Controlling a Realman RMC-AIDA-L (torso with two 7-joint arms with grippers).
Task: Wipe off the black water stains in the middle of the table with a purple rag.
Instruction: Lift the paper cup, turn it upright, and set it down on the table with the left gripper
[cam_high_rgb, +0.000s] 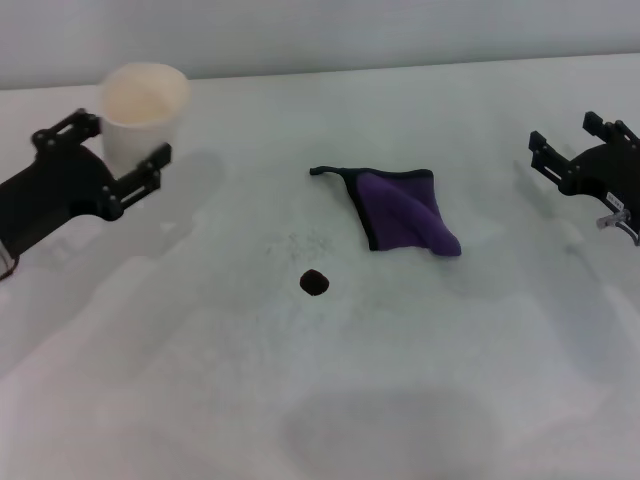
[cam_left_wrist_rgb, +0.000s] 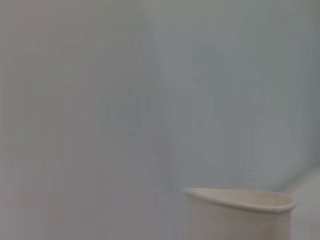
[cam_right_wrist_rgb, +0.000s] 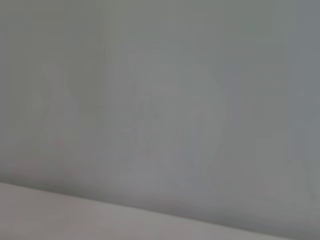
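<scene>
Lying near the middle of the white worktop (cam_high_rgb: 200, 400), the rag (cam_high_rgb: 400, 210) is spread flat with one corner folded over and its black loop pointing toward the robot's left. The stain (cam_high_rgb: 315, 282), a small dark blob, sits near it on the side closer to the robot, apart from the cloth. At far left, the left tool (cam_high_rgb: 120, 150) stands wide apart around a cream cup (cam_high_rgb: 145, 110). At far right, the right tool (cam_high_rgb: 575, 140) hovers wide and holds nothing.
</scene>
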